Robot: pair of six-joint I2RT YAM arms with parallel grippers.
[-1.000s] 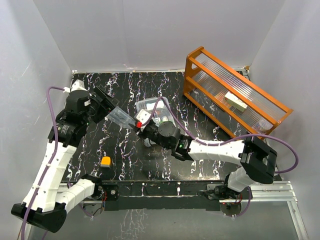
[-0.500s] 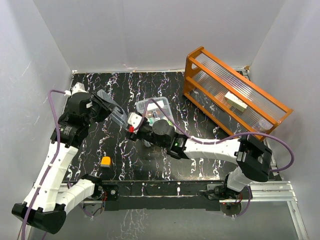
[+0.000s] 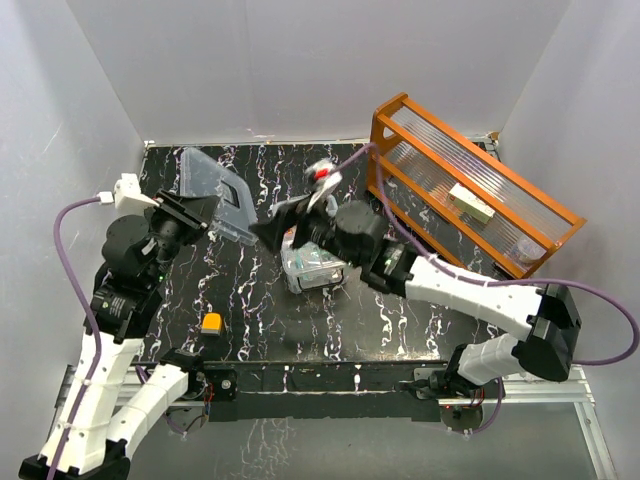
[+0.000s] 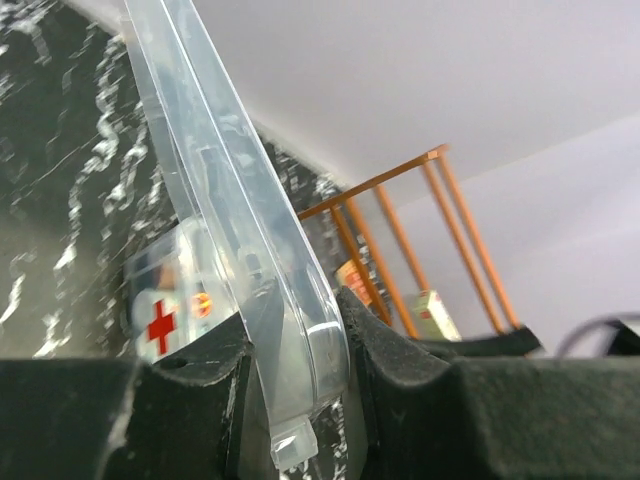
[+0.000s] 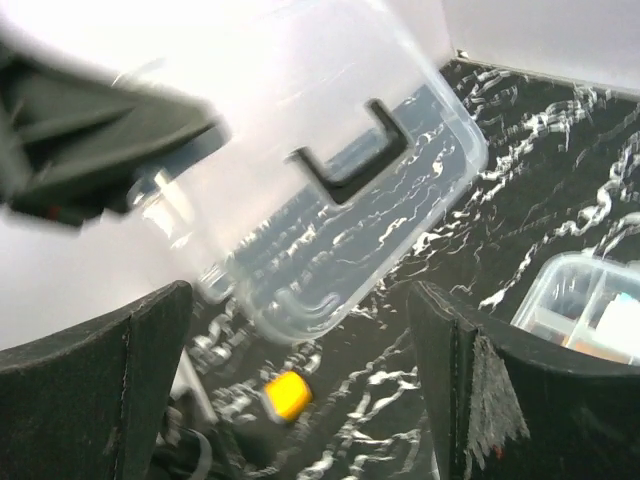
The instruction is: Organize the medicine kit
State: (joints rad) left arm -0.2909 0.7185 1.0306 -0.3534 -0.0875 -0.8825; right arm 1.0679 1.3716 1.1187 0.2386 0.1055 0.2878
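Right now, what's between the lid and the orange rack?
In the top view, the open right claw hangs between lid and rack; the box sits just off that line.

You're looking at a black table point(image 3: 250, 300) veined white (marble look). Your lid point(image 3: 215, 192) is clear, its handle point(image 5: 350, 152) black. The box point(image 3: 315, 265) is clear too, with a red cross point(image 4: 160, 325) on a white patch. Rack point(image 3: 400, 105) orange, panels point(image 3: 450, 165) ribbed and see-through. Small block point(image 3: 211, 322) orange-yellow.
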